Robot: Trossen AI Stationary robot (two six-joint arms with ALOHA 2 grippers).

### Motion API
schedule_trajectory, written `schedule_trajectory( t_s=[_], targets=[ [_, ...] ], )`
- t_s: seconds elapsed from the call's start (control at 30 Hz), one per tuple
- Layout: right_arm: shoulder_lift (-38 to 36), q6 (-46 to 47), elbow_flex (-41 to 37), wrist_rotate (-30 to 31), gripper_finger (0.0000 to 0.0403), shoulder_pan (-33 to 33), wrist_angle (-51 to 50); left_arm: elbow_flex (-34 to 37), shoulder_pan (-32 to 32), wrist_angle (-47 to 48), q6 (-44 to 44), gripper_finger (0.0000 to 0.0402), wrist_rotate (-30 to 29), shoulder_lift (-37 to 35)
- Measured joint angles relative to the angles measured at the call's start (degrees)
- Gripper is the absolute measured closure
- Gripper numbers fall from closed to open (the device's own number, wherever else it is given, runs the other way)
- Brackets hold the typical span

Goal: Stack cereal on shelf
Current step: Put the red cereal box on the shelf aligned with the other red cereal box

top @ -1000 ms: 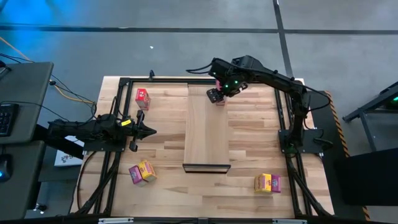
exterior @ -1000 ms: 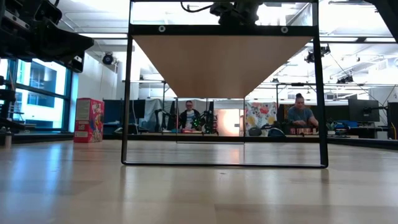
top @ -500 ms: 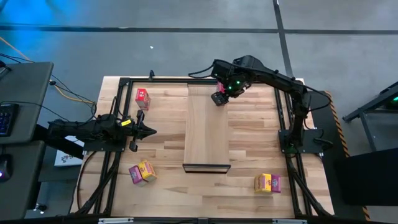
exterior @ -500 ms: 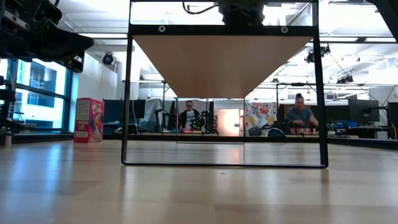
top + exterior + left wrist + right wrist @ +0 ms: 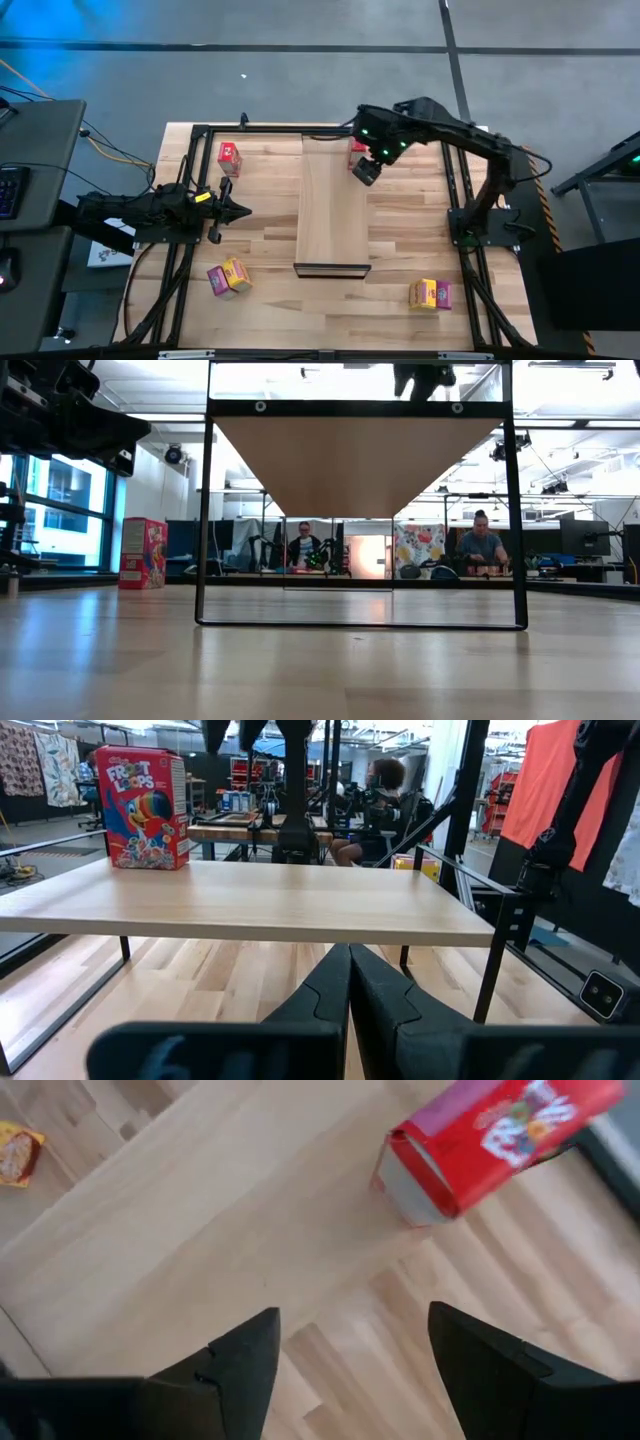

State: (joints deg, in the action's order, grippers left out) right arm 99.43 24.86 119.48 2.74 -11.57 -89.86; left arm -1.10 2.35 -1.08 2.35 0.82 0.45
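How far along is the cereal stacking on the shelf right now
One red cereal box stands on the shelf at its far end. Nothing is in hand: the right gripper hangs open just past that box, and the left gripper waits shut at the table's left side. Left: another red box, a pink and yellow pair front left, and another pair front right, all on the tabletop.

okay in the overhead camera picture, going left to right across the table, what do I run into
Left tool → red box on the tabletop → wooden shelf → red box at the shelf's far right edge, with the right tool beside it → yellow and pink pair.
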Motion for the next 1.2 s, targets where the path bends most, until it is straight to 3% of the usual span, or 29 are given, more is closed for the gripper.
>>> schedule_trajectory(
  t_s=[0.17, 0.3, 0.47, 0.6, 0.8, 0.9, 1.0, 1.2],
  targets=[
    [-7.85, 0.85, -9.23, 5.75, 0.0165, 2.7, 1.75, 0.01, 0.0, 0.0, 0.0, 0.0402, 0.0, 0.02],
    [-19.13, 1.4, -27.02, 6.09, 0.0165, 3.55, 12.29, 0.0, 0.0, 0.0, 0.0, 0.0402, -0.02, 0.01],
    [-35.37, 0.14, -51.12, 0.61, 0.0165, 4.33, 31.3, 0.01, 0.0, 0.0, 0.0, 0.0402, -0.02, 0.01],
    [-47.36, -4.86, -68.12, 1.49, 0.0165, 5.66, 55.13, 0.01, 0.0, -0.01, 0.0, 0.0402, 0.0, 0.01],
    [-56.95, -21.14, -91.5, -0.23, 0.0165, 5.97, 104.73, 0.01, 0.01, -0.22, 0.0, 0.0401, 0.0, 0.01],
    [-57.19, -24.82, -98.4, 0.23, 0.0165, 5.97, 121.75, 0.0, 0.0, -0.28, 0.03, 0.0402, -0.02, 0.0],
    [-57.11, -21.26, -101.39, 0.26, 0.0165, 5.97, 131.34, 0.01, 0.0, -0.61, 0.53, 0.0401, 0.0, 0.0],
    [-57.01, -21.26, -101.89, 1.52, 0.0165, 5.97, 132.26, 0.01, 0.0, -4.89, 0.52, 0.0402, -0.85, 0.02]
  ],
)
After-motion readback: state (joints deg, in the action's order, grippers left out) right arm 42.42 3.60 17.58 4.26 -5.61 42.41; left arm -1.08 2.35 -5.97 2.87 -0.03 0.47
